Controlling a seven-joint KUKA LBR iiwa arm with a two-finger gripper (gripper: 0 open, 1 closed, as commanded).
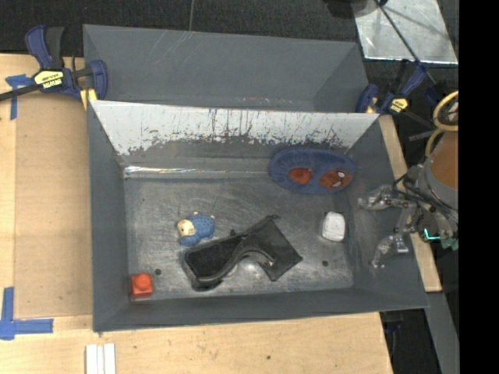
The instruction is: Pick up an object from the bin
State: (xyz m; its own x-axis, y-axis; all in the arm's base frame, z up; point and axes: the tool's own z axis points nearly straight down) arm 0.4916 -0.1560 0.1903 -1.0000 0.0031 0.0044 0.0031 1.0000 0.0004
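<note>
My gripper (376, 228) hangs over the bin's right sloping wall, open, with nothing between its fingers. Nearest to it, a small white rounded object (334, 227) lies on the bin floor just to its left. Above that, at the foot of the back wall, rests a blue oval piece with two orange-red patches (312, 171). A black, flat, bent object (242, 254) lies in the middle of the floor, further left.
A small blue toy with a yellow face (195, 228) sits left of the black object. A little red block (141, 285) lies in the front left corner. The arm enters from the right, over the bin's rim.
</note>
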